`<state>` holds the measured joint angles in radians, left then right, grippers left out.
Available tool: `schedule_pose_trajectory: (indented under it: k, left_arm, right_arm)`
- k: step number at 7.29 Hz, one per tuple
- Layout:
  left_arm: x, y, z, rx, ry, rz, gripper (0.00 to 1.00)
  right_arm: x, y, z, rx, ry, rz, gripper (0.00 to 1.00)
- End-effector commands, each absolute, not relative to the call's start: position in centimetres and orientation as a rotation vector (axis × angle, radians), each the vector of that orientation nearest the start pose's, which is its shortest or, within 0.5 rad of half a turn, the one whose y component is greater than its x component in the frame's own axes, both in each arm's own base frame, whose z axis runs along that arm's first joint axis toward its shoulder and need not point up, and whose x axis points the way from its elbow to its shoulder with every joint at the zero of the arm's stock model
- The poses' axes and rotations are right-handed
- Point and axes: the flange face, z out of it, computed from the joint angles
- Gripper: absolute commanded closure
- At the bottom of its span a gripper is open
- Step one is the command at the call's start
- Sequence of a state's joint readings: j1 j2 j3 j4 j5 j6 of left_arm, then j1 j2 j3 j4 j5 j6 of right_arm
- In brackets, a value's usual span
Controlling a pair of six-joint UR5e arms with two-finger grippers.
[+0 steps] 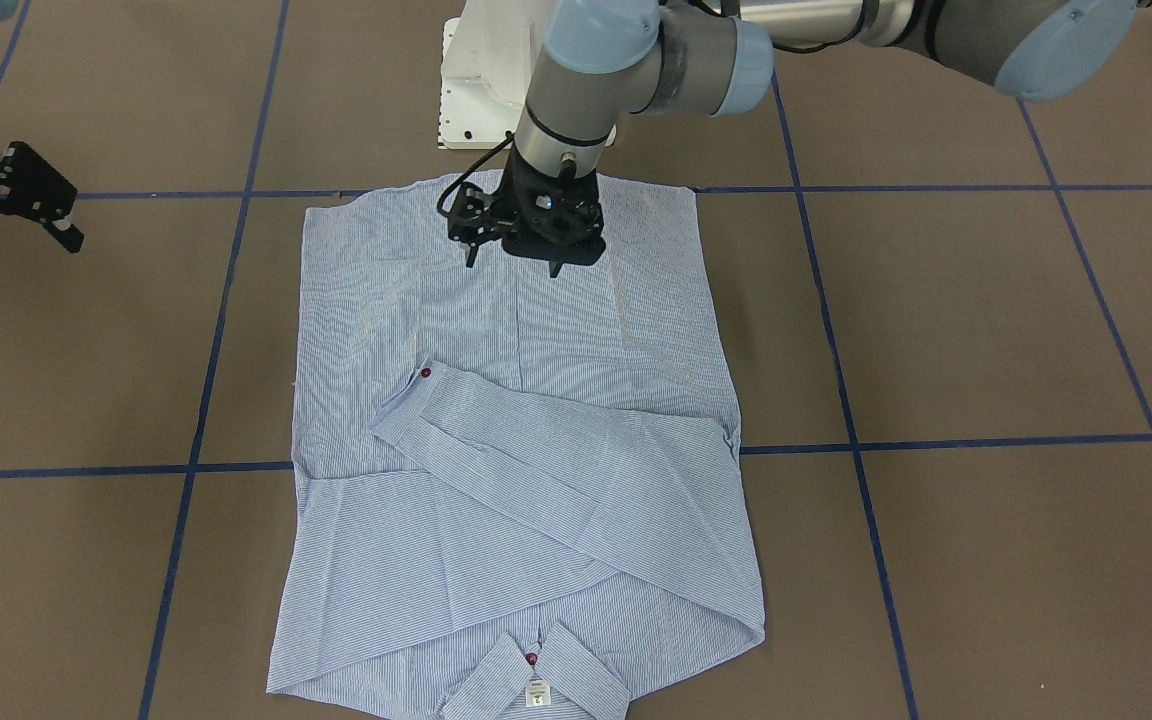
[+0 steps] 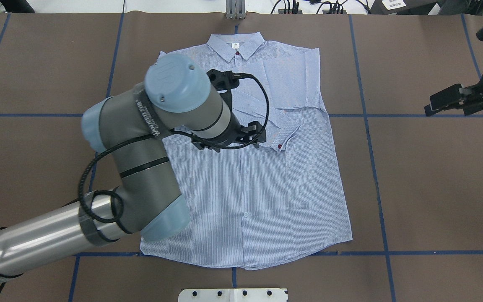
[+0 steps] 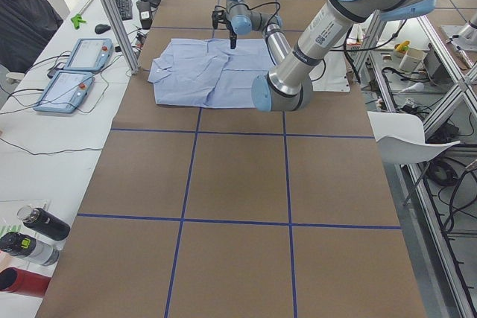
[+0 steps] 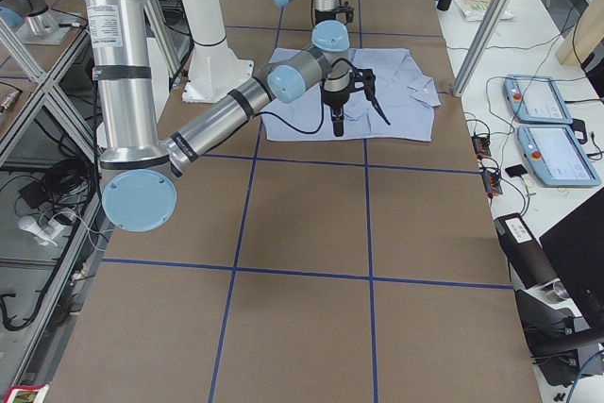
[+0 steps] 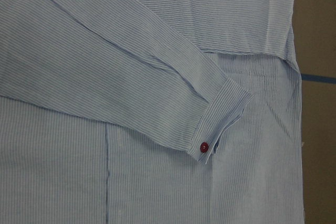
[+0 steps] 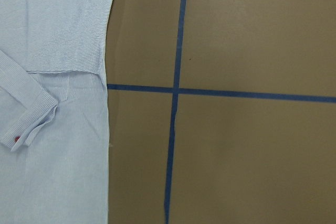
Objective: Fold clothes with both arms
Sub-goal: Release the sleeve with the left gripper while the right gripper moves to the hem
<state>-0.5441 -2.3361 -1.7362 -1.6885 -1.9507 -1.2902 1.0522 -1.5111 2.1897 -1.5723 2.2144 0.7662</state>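
The finely striped blue-and-white shirt point(image 2: 266, 188) lies flat, front up and buttoned, in the middle of the brown table point(image 2: 434, 188). Its collar point(image 2: 220, 44) points away from the robot and its hem lies near the base. One sleeve point(image 1: 556, 470) is folded slantwise across the chest, its cuff point(image 5: 223, 114) closed by a dark red button point(image 5: 204, 147). The opposite side looks tucked in beneath it, though I can't make that out clearly. The left gripper point(image 1: 514, 265) hangs over the lower front, fingers spread and empty. The right gripper point(image 1: 24, 248) is well off to the side over bare table, fingers apart, holding nothing.
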Motion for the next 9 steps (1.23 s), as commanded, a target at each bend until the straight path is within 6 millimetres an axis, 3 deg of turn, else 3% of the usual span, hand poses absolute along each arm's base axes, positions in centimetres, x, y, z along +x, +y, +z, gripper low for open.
schedule_pose_trajectory:
  k: [1, 2, 3, 4, 6, 7, 9]
  left_arm:
    - [46.6, -38.7, 16.6, 0.101, 1.067, -0.028, 0.0]
    - [45.9, -33.9, 19.2, 0.163, 1.034, -0.03, 0.0]
    - [45.2, -31.0, 20.0, 0.149, 1.04, -0.06, 0.0]
    - [44.8, -30.3, 20.2, 0.137, 1.043, -0.068, 0.0]
    - [45.8, -27.3, 23.4, 0.07, 0.995, -0.082, 0.0]
    - [47.0, -24.9, 24.9, 0.057, 0.963, -0.12, 0.0]
    - [48.1, -22.2, 27.7, 0.026, 0.91, -0.16, 0.0]
  right_arm:
    - [-23.0, -36.6, 30.3, 0.102, -0.888, 0.083, 0.0]
    - [-24.7, -33.2, 29.3, 0.088, -0.895, 0.107, 0.0]
    - [-24.8, -30.6, 29.7, 0.071, -0.913, 0.101, 0.0]
    - [-25.7, -28.6, 31.5, 0.107, -0.912, 0.113, 0.0]
    - [-26.8, -24.9, 35.6, 0.177, -0.855, 0.124, 0.0]
    - [-28.3, -23.3, 36.2, 0.198, -0.84, 0.141, 0.0]
    - [-31.6, -20.8, 38.3, 0.219, -0.799, 0.157, 0.0]
